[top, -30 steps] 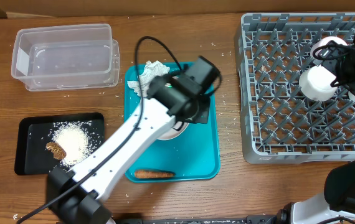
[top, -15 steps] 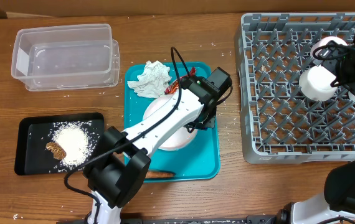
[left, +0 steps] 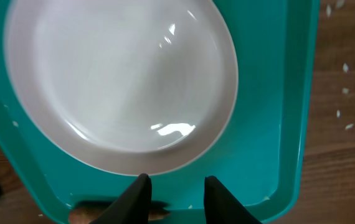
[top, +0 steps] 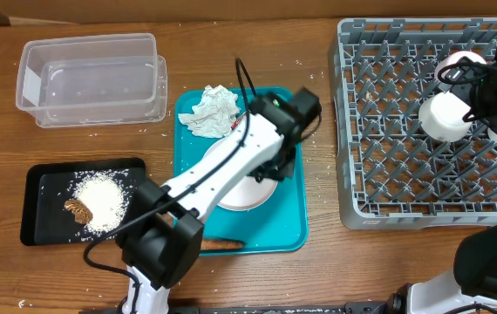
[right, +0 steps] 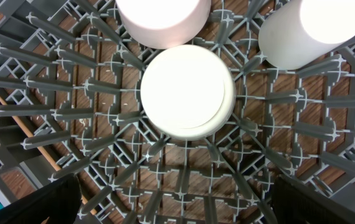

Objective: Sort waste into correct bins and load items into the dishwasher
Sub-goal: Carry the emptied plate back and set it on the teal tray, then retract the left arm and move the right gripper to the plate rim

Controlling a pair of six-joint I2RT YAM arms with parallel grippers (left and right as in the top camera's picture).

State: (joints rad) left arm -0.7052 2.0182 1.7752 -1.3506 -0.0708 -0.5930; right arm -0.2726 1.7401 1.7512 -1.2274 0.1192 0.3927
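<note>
Black fingers of the left gripper [left: 176, 200] stand slightly parted and empty over the edge of the large round pale pink-white plate [left: 118, 81], which lies on the teal plastic tray [left: 265, 124]. The right gripper [right: 177, 202] gapes wide, grasping nothing, above an upturned small white bowl [right: 187, 90] in the grey pegged plastic dish rack [right: 103, 155].

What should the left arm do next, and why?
Probably lower the left gripper so its part-open jaws straddle the near rim of the plate. The plate lies empty on the teal tray, not yet in the dish rack, and the gripper hovers just off its edge, holding nothing.
</note>
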